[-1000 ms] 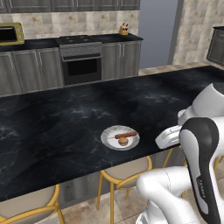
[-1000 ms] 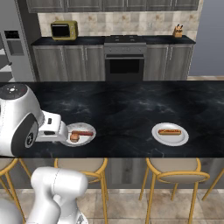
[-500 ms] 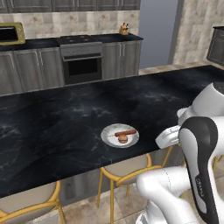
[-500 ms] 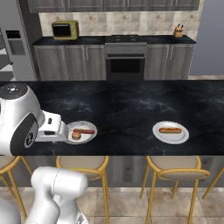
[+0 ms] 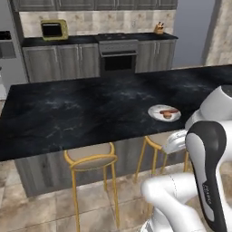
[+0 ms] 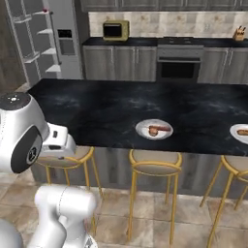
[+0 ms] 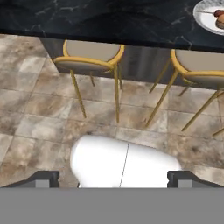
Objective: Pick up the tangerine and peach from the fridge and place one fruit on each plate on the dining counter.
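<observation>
**Neither plate has its fruit yet**

As a judgement, the task is only at its start. On the dining counter (image 5: 81, 113) the near plate (image 6: 143, 127) sits close to the counter's front edge, above the middle stool (image 6: 154, 162). It holds a reddish-brown sausage (image 6: 163, 128) and, touching it on the side towards the fridge, a small round orange-brown lump (image 6: 153, 131). That lump looks like a small burger, not one of the two fruits.

The second plate (image 6: 238, 128) lies farther along the same front edge, at the counter's far right and partly cut off. It carries a sausage, and I can make out no fruit there.

The claw (image 7: 114, 178) hangs low in front of the counter, over the floor by the stools. Its fingertips are spread wide with nothing between them, so it is open and empty.

The fridge (image 6: 65, 38) stands beyond the counter's left end, its pale shelves showing. What lies on them is too far off to tell. Left to do, as I read it: fetch both fruits from there and set one on each plate
</observation>
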Available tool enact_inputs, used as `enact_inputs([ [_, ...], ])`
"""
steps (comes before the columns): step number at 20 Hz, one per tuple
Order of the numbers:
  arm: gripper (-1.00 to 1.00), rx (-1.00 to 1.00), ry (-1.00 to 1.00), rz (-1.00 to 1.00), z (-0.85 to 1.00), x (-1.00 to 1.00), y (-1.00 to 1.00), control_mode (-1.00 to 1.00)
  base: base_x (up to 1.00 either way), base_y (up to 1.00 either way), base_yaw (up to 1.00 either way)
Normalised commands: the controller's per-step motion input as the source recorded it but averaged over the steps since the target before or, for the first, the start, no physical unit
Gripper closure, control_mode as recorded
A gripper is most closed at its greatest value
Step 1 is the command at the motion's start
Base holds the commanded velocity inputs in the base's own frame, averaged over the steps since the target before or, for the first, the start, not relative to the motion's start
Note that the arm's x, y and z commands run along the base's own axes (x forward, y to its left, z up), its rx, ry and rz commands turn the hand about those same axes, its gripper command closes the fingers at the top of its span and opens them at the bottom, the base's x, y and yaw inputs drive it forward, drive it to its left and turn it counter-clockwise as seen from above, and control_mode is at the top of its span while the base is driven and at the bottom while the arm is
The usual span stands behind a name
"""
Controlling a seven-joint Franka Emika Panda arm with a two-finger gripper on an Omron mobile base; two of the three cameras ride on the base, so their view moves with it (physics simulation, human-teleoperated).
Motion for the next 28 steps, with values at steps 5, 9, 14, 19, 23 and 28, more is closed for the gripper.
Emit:
enact_inputs([
  [5,-1.00,0.00,0.00,0.00,0.00,0.00,0.00,1.00,-0.52,1.00,0.50],
  [9,-1.00,0.00,0.00,0.00,0.00,0.00,0.00,1.00,-0.06,1.00,0.43],
  [14,-1.00,0.00,0.00,0.00,0.00,0.00,0.00,1.00,0.33,1.00,0.06],
  [19,-1.00,0.00,0.00,0.00,0.00,0.00,0.00,1.00,0.88,1.00,-0.13],
  [23,-1.00,0.00,0.00,0.00,0.00,0.00,0.00,1.00,1.00,1.00,-0.28],
  [28,-1.00,0.00,0.00,0.00,0.00,0.00,0.00,1.00,0.89,1.00,-0.45],
])
